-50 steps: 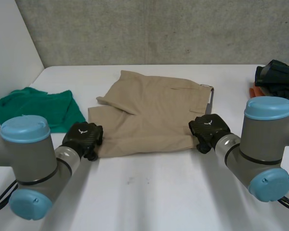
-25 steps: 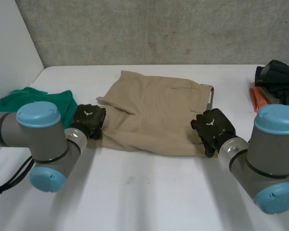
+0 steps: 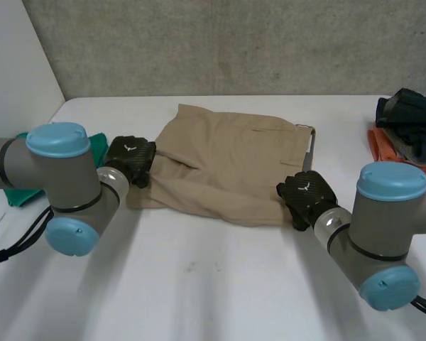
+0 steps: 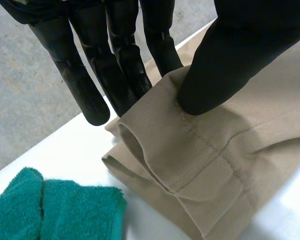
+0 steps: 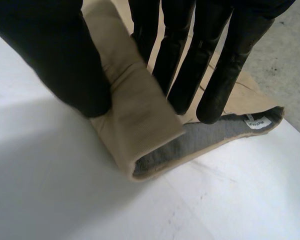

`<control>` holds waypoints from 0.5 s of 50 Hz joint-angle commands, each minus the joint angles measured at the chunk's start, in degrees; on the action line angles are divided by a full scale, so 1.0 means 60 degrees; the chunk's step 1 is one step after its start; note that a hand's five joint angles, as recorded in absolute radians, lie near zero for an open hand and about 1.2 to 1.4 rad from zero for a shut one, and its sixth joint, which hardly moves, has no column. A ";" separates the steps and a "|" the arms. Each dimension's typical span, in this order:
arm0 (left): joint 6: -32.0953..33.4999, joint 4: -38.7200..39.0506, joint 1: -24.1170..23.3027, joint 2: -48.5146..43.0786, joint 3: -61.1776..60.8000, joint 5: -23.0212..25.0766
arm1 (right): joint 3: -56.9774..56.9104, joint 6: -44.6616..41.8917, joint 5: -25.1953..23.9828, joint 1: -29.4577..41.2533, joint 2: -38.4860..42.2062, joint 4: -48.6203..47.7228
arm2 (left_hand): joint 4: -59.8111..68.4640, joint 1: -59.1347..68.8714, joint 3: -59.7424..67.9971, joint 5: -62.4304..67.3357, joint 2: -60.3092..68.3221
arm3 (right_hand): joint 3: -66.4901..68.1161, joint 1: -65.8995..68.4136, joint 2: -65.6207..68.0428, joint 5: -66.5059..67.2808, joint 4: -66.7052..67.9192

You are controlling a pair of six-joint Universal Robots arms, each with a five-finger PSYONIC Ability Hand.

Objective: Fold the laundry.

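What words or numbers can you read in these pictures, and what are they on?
Small white label inside the waistband of the beige shorts: it has print, but too small to read.
White mark on the back of the left hand, and the same on the right hand: a winged shape, no letters.
No other words or numbers can be read.

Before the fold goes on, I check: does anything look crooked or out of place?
Only slightly: the beige cloth shorts sit askew, because the left hand pinches its corner farther back than the right hand does.
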 commanded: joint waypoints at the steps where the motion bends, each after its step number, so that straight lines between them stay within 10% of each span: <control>1: 0.0057 -0.1258 -0.0062 0.0142 -0.0200 0.0007 | -0.0547 0.0258 -0.0080 -0.0082 0.0158 -0.0056 | 0.1899 0.2360 0.1990 0.2288 0.1918 | 0.3259 0.4191 0.3158 0.3642 0.3374; 11: 0.1388 -0.4598 -0.0150 0.3522 -0.3185 0.0037 | -0.0034 -0.1556 -0.0065 -0.0111 -0.1541 0.2708 | 0.1899 0.2360 0.1990 0.2288 0.1918 | 0.3259 0.4191 0.3158 0.3642 0.3374; 20: 0.2987 -0.5640 -0.0749 0.6103 -0.5912 0.0124 | 0.0419 -0.2890 -0.0050 -0.0140 -0.2346 0.7002 | 0.1899 0.2360 0.1990 0.2288 0.1918 | 0.3259 0.4191 0.3158 0.3642 0.3374; 25: 0.2900 -0.5073 -0.0898 0.6383 -0.6147 0.0183 | 0.0551 -0.2804 -0.0284 -0.0111 -0.2773 0.6450 | 0.1899 0.2360 0.1990 0.2288 0.1918 | 0.3259 0.4191 0.3158 0.3642 0.3374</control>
